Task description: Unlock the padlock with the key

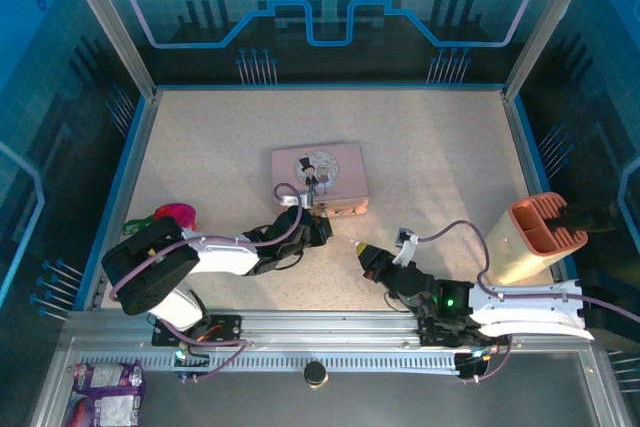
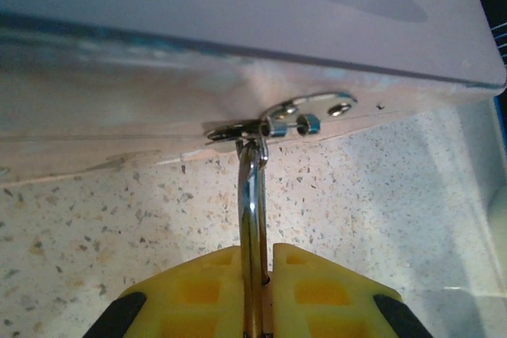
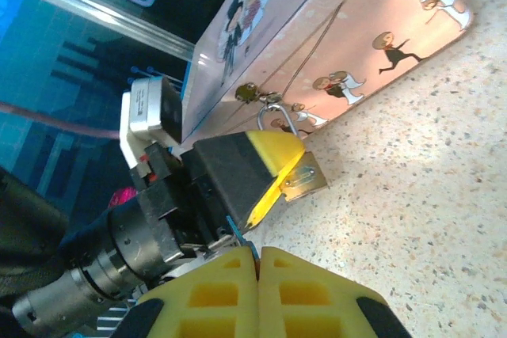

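The brass padlock (image 3: 307, 180) hangs by its thin silver shackle (image 2: 252, 195) from the hasp (image 2: 277, 124) on the front of the pink tin (image 1: 320, 175). My left gripper (image 2: 255, 257) is shut on the padlock, holding it edge-on just above the table; the right wrist view shows that gripper (image 3: 295, 162) from the side. A short way in front of the padlock's bottom face, my right gripper (image 3: 258, 252) is shut on the key (image 3: 237, 231). The key's slim blade pokes out toward the left gripper. From above, the left gripper (image 1: 318, 225) and right gripper (image 1: 360, 247) sit close together.
An orange-and-cream container (image 1: 530, 237) stands at the right edge of the table. A pink and green object (image 1: 170, 214) lies at the left edge. A small white camera is mounted on the right arm, beside its cable. The pink tin blocks the way behind the padlock.
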Controlling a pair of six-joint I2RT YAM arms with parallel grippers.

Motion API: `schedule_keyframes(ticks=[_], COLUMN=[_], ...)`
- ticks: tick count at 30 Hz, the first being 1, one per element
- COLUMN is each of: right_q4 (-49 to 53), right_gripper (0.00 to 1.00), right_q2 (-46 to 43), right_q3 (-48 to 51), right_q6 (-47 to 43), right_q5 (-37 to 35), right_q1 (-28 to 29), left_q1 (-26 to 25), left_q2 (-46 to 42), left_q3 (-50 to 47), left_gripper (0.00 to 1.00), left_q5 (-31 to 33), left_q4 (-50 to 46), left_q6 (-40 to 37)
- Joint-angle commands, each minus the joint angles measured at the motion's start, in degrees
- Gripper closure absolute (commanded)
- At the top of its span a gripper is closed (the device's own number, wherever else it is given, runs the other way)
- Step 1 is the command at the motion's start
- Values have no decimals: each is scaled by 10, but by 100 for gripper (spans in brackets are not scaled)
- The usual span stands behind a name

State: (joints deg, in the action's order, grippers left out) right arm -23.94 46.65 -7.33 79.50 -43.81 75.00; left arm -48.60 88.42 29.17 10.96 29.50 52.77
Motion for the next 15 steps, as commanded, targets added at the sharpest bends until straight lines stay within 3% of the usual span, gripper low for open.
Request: schedule_keyframes(ticks=[1, 15], right_q4=[36, -125], right_gripper=[100, 100], right_q2=[6, 165], right_q3=[-19, -29], right_q6=[102, 211], right_q5=[-53, -69], right_q1=[7, 29], left_q1=[7, 13], left_q2=[-29, -31], left_q3=[-4, -35], left_gripper=[100, 100], left_q5=[-21, -17], left_q4=[70, 169], left_q6=[60, 221])
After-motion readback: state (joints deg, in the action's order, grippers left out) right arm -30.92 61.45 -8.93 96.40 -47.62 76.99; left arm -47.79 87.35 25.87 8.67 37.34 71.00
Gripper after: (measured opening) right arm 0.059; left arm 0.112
